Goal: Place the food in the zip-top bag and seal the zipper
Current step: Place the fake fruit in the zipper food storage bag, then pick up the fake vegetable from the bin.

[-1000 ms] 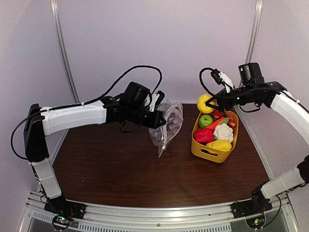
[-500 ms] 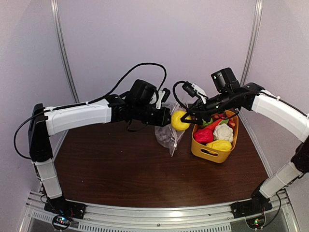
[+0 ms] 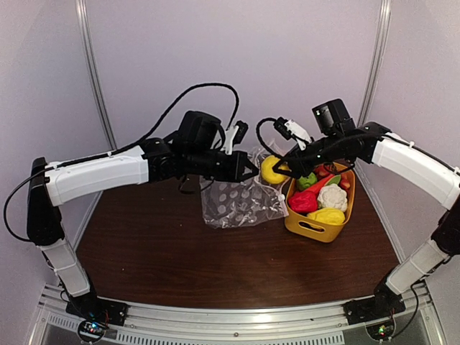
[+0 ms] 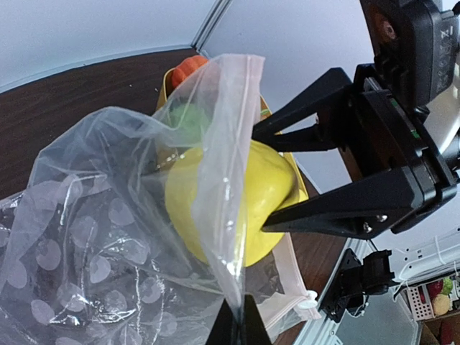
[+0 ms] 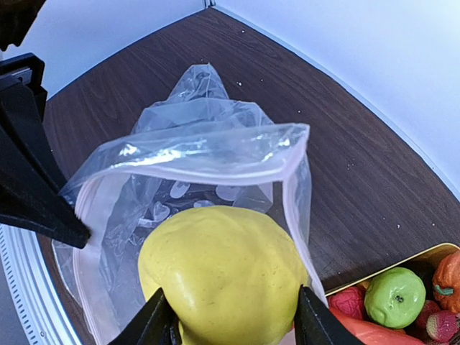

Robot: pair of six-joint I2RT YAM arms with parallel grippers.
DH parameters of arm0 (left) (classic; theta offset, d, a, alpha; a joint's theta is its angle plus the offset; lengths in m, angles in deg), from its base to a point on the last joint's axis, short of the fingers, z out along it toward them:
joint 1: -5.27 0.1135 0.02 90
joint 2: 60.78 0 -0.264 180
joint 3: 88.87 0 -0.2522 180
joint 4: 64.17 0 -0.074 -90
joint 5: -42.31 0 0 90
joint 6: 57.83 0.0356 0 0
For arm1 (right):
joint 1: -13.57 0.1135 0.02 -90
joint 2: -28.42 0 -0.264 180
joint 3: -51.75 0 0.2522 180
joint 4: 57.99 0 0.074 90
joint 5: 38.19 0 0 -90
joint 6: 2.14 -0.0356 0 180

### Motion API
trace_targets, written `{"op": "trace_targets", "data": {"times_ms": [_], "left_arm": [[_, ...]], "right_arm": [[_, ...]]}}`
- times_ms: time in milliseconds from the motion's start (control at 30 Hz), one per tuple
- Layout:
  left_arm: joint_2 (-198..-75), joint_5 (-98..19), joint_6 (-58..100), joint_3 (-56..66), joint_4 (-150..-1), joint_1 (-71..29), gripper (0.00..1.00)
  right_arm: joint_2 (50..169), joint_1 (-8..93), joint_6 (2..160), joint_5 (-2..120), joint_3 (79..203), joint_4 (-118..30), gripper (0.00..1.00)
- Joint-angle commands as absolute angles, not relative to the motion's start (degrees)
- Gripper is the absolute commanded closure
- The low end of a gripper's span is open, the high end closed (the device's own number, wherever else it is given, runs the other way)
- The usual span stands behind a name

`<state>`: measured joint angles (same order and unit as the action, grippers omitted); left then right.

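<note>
Since half a second ago the zip-top bag [image 3: 233, 205] has gone from hanging narrow and near-vertical to spread wide, its bottom clear of the table [image 3: 180, 266]. The mouth is now pulled open. The left gripper [image 4: 233, 322] is closed, pinching one lip of the mouth at the upper right of the bag. The right gripper [image 5: 228, 316] is clamped on the yellow lemon [image 3: 272, 169] and has lowered it slightly, so it sits right at the opening. In the left wrist view a flap of film covers part of the lemon, so it looks partly inside but not released.

Likely meaning: the first insertion is lined up and release comes next.

The bag's long axis slopes from the raised mouth at right down to the lower left. The mouth faces the right gripper, with the zipper [image 5: 293, 194] running round its rim, unsealed. The rest of the food is in the yellow basket [image 3: 309, 226], just right of the bag.
</note>
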<state>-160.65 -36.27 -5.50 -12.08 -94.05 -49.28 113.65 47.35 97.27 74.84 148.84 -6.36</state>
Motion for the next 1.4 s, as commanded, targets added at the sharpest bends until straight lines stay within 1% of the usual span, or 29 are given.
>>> {"op": "trace_targets", "data": {"times_ms": [0,67,233,300,333,533,633,733,900,1033,1100,1200,1367], "left_arm": [[-160.2,-33.9,-6.9,-11.0,-89.9,-50.0,1.00],[-160.5,-34.0,-7.3,-11.2,-89.4,-50.3,1.00],[-160.4,-36.1,-8.0,-11.1,-89.7,-50.4,1.00],[-160.1,-38.0,-7.9,-11.1,-90.8,-50.4,1.00],[-159.9,-38.8,-7.6,-11.1,-91.1,-50.4,1.00],[-159.7,-42.0,-5.7,-9.9,-92.7,-49.9,1.00],[-159.9,-42.1,-5.7,-8.8,-92.4,-49.7,1.00],[-160.1,-42.5,-5.2,-8.3,-92.1,-49.5,1.00],[-160.0,-41.5,-4.8,-8.7,-92.0,-49.6,1.00],[-159.5,-41.3,-4.3,-8.7,-92.0,-49.6,1.00],[-159.1,-41.5,-4.0,-8.4,-92.2,-49.5,1.00],[-158.5,-41.7,-3.7,-7.7,-92.4,-49.5,1.00],[-157.8,-41.6,-3.9,-6.2,-92.3,-49.6,1.00]], "right_arm": [[115.0,49.3,96.6,69.8,151.3,-7.0,0.47],[116.0,50.4,96.4,69.7,152.7,-6.3,0.43],[116.2,50.5,94.7,78.4,156.5,-3.4,0.18],[114.3,50.3,95.1,77.8,156.9,-2.6,0.13],[113.2,50.0,95.5,77.7,157.1,-2.0,0.12],[104.6,45.2,98.6,86.7,156.5,1.8,0.13],[101.0,41.3,99.6,86.8,153.0,1.7,0.13],[99.9,34.9,100.0,86.1,149.2,1.6,0.14],[103.1,27.3,104.6,78.5,144.1,2.4,0.21],[107.4,26.2,111.8,76.8,141.9,5.5,0.21],[109.0,26.3,115.2,77.8,141.6,7.3,0.20],[111.3,26.3,116.7,76.6,141.4,7.5,0.17],[117.1,26.8,118.5,78.2,143.1,10.2,0.16]]}}
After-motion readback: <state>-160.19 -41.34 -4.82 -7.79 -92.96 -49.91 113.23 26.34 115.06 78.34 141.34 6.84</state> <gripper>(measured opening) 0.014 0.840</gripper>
